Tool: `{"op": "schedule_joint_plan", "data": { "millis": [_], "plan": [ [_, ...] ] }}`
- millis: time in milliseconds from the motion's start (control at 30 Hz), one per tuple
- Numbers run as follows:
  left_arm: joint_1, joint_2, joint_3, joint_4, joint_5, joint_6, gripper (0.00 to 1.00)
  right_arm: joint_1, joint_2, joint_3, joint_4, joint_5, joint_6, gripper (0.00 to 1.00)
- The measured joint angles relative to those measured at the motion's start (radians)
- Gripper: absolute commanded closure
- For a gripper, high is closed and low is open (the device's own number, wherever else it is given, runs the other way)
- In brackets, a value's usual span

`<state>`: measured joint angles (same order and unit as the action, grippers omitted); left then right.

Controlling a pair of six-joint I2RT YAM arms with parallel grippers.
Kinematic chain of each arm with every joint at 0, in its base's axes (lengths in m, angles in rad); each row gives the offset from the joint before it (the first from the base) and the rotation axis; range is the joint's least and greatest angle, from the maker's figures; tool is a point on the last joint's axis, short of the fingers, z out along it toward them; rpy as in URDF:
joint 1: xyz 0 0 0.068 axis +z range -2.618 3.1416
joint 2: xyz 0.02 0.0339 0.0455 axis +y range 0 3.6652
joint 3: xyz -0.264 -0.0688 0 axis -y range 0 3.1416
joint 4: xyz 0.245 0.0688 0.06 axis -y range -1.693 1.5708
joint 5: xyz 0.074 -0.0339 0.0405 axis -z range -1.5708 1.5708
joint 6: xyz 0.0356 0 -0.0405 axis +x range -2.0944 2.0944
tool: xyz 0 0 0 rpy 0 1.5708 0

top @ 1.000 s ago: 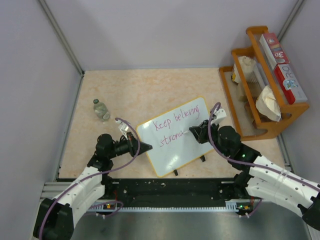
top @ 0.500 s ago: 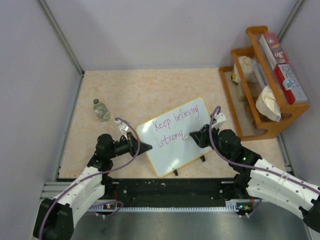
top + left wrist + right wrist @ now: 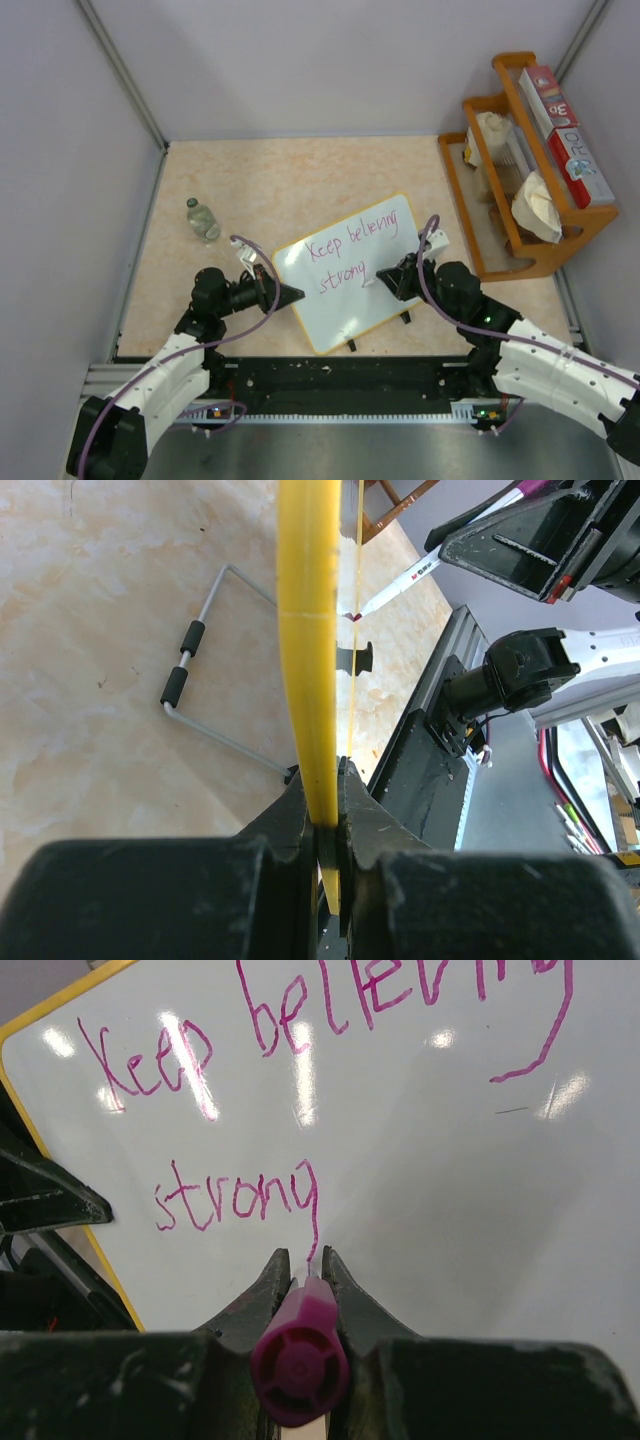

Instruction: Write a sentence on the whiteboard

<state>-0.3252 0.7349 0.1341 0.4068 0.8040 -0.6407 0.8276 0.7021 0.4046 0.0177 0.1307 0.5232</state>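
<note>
Marker (image 3: 300,1360) clamped in right claw (image 3: 300,1257), tip at sentence (image 3: 262,1198) end: lift straight off w/o smear; left claw (image 3: 323,780) pinches whiteboard (image 3: 352,305) rim, steady.

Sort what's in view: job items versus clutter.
Job: whiteboard, sentence, marker, left claw clamping the board's edge, right claw holding the marker.
Clutter: bottle, wooden rack, boxes in it.
</note>
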Motion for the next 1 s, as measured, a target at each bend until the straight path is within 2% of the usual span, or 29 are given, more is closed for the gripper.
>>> {"op": "schedule_joint_plan", "data": {
  "millis": [467, 767, 1000],
  "plan": [
    [0.000, -0.003, 0.000, 0.000, 0.002, 0.002, 1.00, 0.000, 0.000, 0.000, 0.007, -0.020, 0.047, 1.00],
    [-0.001, -0.014, 0.000, -0.001, 0.007, 0.013, 1.00, 0.000, -0.150, 0.029, -0.087, -0.004, 0.065, 1.00],
    [-0.001, -0.032, -0.002, -0.012, 0.006, 0.016, 1.00, -0.001, -0.186, 0.056, -0.124, -0.001, 0.072, 1.00]
  ]
}}
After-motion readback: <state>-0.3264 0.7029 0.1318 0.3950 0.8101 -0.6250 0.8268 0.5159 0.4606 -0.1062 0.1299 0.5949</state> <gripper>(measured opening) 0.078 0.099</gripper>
